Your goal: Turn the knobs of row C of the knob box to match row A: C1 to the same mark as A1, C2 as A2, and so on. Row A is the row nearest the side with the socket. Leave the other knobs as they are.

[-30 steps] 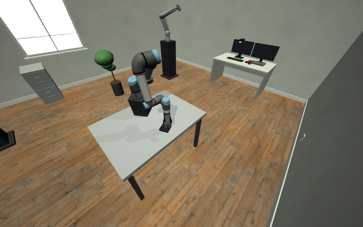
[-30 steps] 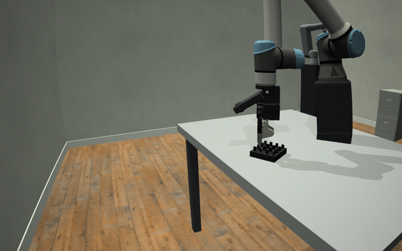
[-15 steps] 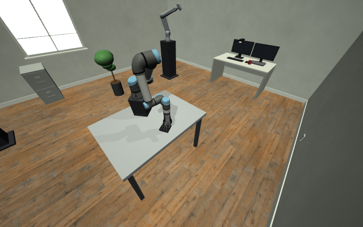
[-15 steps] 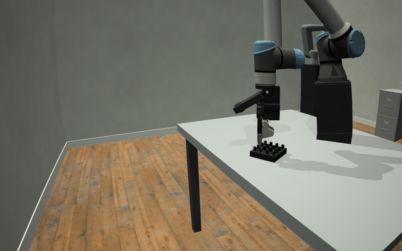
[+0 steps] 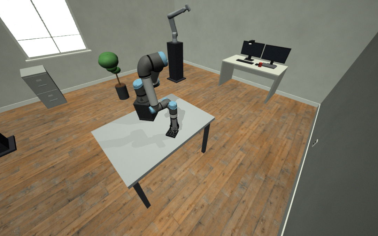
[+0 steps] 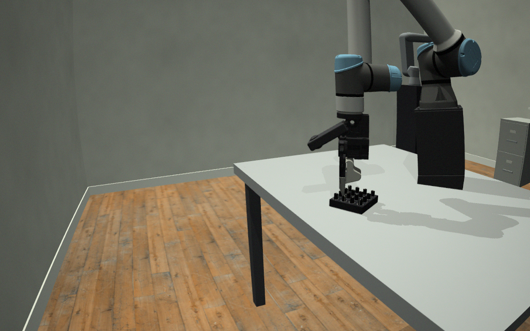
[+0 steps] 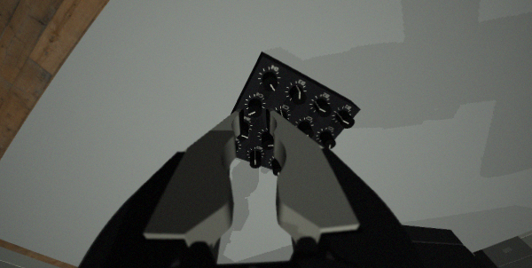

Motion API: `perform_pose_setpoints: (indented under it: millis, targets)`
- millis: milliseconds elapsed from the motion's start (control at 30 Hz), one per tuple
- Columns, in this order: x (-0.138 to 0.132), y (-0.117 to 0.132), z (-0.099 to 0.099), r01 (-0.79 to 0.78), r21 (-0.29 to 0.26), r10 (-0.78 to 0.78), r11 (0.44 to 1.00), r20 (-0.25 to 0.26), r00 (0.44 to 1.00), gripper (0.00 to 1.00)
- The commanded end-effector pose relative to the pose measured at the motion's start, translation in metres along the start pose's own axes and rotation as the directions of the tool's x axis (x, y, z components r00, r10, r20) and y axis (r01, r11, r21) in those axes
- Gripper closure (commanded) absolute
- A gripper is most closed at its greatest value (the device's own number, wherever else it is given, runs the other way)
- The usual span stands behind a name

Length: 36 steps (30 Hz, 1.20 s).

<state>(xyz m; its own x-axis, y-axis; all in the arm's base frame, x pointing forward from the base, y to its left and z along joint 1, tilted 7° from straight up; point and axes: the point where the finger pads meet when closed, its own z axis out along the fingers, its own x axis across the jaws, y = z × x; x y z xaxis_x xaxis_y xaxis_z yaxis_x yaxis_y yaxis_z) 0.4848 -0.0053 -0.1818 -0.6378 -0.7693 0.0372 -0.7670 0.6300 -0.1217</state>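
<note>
The black knob box [image 5: 170, 134] [image 6: 345, 207] [image 7: 237, 107] lies on the table. In the wrist view, row D is at the far edge. C4 [image 7: 254, 106] has its white pointer toward the lower left; C3 [image 7: 283, 114], C2 [image 7: 305, 127] and C1 [image 7: 327, 138] are to its right, C3 partly covered by a finger. Row A is nearest the gripper and partly hidden; one of its knobs [image 7: 254, 159] shows between the jaws. My gripper [image 5: 173, 131] [image 6: 342, 193] [image 7: 254, 111] points down at the box, its jaws slightly parted at C4, with a gap wider than the knob and no grip visible.
The grey table [image 5: 143, 158] [image 6: 443, 255] carries the box near one long edge. The arm's black pedestal [image 5: 145, 111] [image 6: 439, 148] stands beyond the box. A desk [image 5: 228, 60], a plant [image 5: 108, 60] and a filing cabinet [image 5: 45, 91] [image 6: 513, 152] stand away from the table.
</note>
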Motion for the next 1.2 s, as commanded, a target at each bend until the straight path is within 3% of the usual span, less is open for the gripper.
perform_pose_setpoints:
  millis: [0, 1167]
  targets:
    - [-0.0003, -0.0004, 0.0026, 0.0, 0.001, 0.0, 1.0, 0.001, 1.0, 0.89]
    - [-0.0003, -0.0004, 0.0114, 0.0, 0.001, 0.0, 1.0, 0.001, 1.0, 0.89]
